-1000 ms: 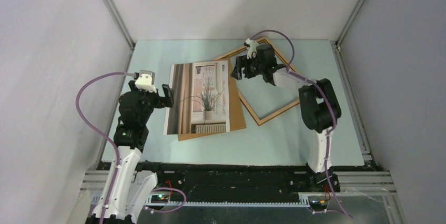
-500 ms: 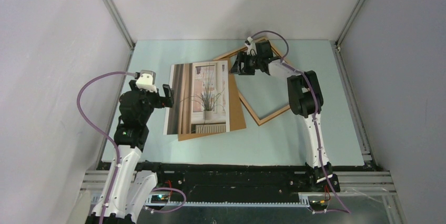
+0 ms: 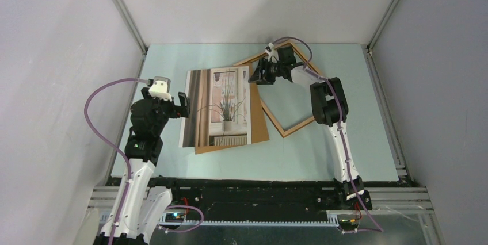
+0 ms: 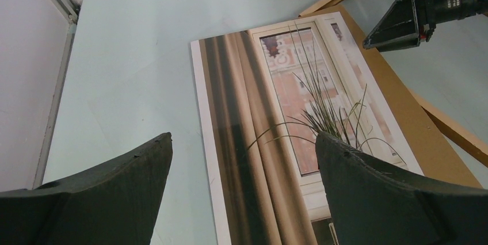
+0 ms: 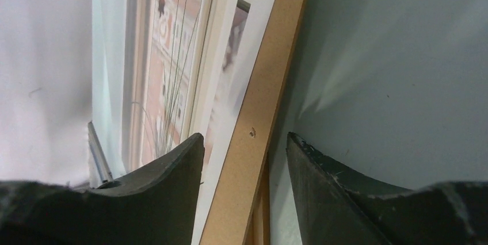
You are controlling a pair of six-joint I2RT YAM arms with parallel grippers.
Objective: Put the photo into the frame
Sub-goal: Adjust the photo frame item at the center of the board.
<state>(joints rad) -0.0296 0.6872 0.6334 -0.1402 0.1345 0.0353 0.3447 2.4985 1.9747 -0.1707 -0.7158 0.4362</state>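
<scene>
Rectangular plant-at-window print photo (image 3: 217, 107) lies face-up on flat brown backing board (image 3: 259, 124), outside the thin light-brown wooden frame (image 3: 271, 117) tilted just R of it. L gripper (image 4: 243, 141) hangs released, jaws wide, above photo's L side. R gripper (image 5: 244, 141), jaws apart w/ nothing clamped, straddles board's edge nr frame.

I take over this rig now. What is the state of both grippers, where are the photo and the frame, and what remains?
Left gripper: open, empty, above the photo's left edge.
Right gripper: jaws apart astride a brown edge where backing board and frame meet; nothing gripped.
Photo lies face up on the board; the frame lies to its right, with nothing in it.
Done: nothing. Left: put the photo into the frame.
</scene>
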